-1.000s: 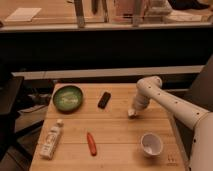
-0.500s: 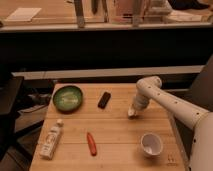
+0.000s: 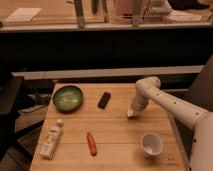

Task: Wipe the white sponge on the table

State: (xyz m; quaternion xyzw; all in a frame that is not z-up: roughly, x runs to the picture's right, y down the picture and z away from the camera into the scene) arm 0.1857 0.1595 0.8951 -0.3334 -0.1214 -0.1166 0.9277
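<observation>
Nothing had shifted since the earlier frames: the white arm's gripper (image 3: 131, 114) remained pressed down at the right-centre of the light wooden butcher-block table (image 3: 115, 145), over what seemed to be the small white sponge (image 3: 130, 116), though I cannot tell how firmly it was held. On the planks lay a round green bowl (image 3: 67, 97) at upper left, a black bar (image 3: 104, 99) beside it, a white bottle (image 3: 52, 139) at lower left, a red carrot-like stick (image 3: 91, 143) and a white cup (image 3: 151, 143) at lower right. Behind ran a dark wall and a glass-fronted ledge.
</observation>
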